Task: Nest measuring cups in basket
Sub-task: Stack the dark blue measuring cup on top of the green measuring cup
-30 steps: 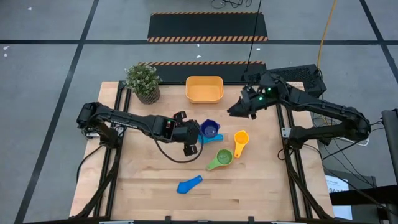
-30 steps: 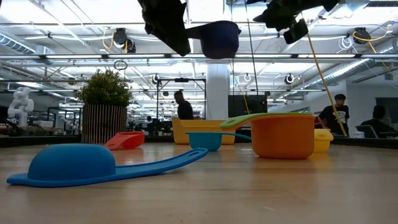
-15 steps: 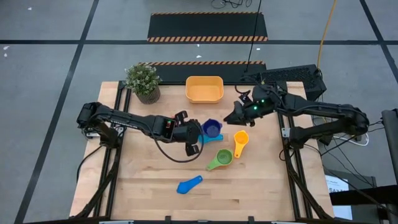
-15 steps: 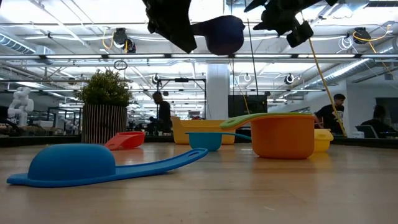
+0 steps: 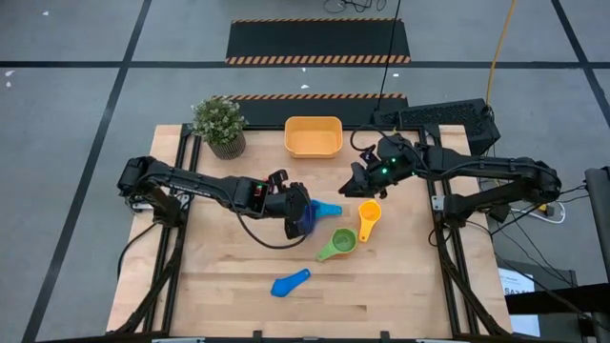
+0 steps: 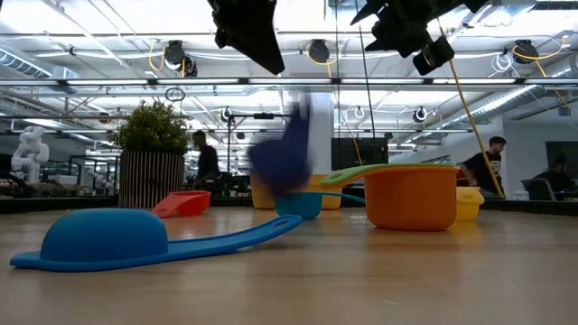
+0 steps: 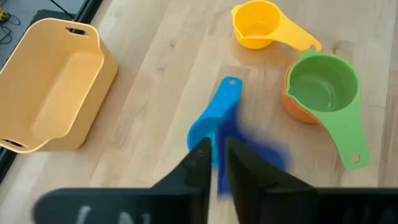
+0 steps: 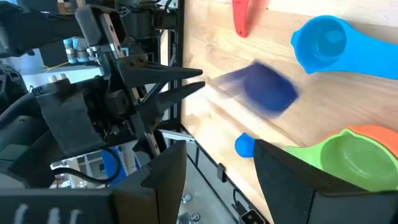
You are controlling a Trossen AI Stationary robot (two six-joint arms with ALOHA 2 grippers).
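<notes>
While the basket (image 5: 314,136) sits at the table's far edge with nothing visible in it, the cups lie loose mid-table. Green cup (image 5: 338,242) is nested in the orange cup (image 7: 290,104); yellow cup (image 5: 369,213) just beside them. A light blue cup (image 5: 326,209) lies upright by the left gripper (image 5: 297,215), whose fingers stand nearly together, holding nothing. The dark blue cup (image 6: 282,153) is a blur in mid-air below that gripper. Another light blue cup (image 5: 290,282) lies upside down near the front. Red cup (image 6: 182,203) sits near the plant (image 5: 220,125). Right gripper (image 5: 355,184) hovers above the yellow cup, fingers apart, empty.
</notes>
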